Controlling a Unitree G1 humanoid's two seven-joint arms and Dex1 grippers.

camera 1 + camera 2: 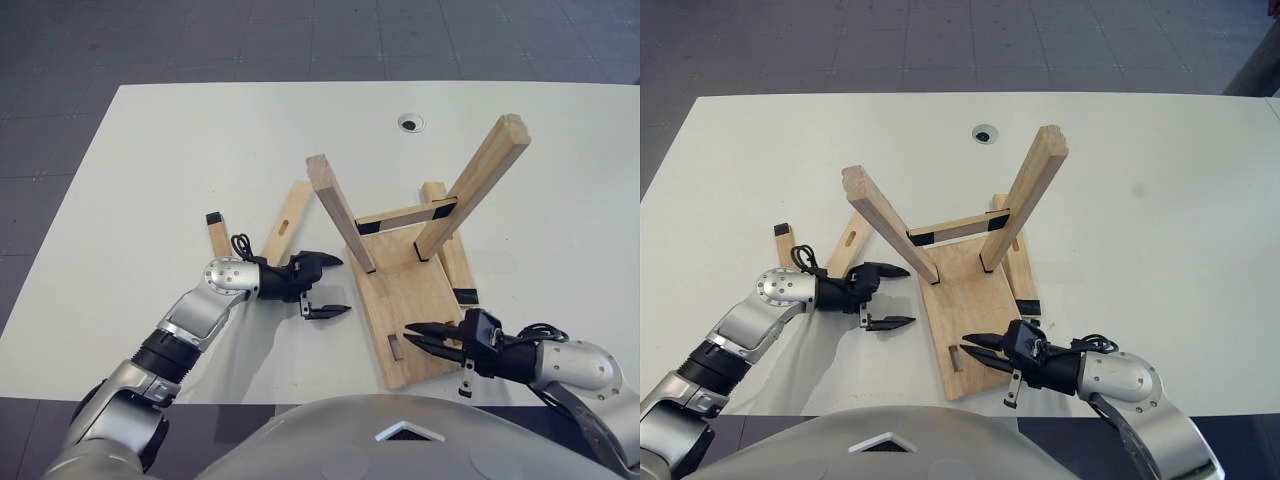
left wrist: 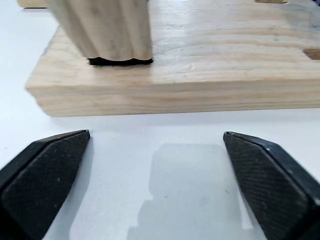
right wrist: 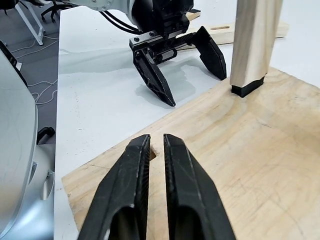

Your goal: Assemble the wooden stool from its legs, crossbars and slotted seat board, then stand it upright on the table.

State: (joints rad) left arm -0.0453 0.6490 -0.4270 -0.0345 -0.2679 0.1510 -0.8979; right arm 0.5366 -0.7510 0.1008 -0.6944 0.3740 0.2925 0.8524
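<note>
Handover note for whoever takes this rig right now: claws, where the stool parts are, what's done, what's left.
Left claw: open, empty, over the table just left of the seat board.
Right claw: shut, empty, over the board's near end.
Done: the board lies flat; the left upright leg and right upright leg stand in it, joined by a fitted crossbar.
Loose: slotted leg left of the board, another loose leg along its right edge, short crossbar farther left.
Left: fit both loose legs and the short crossbar, then stand the stool upright.
</note>
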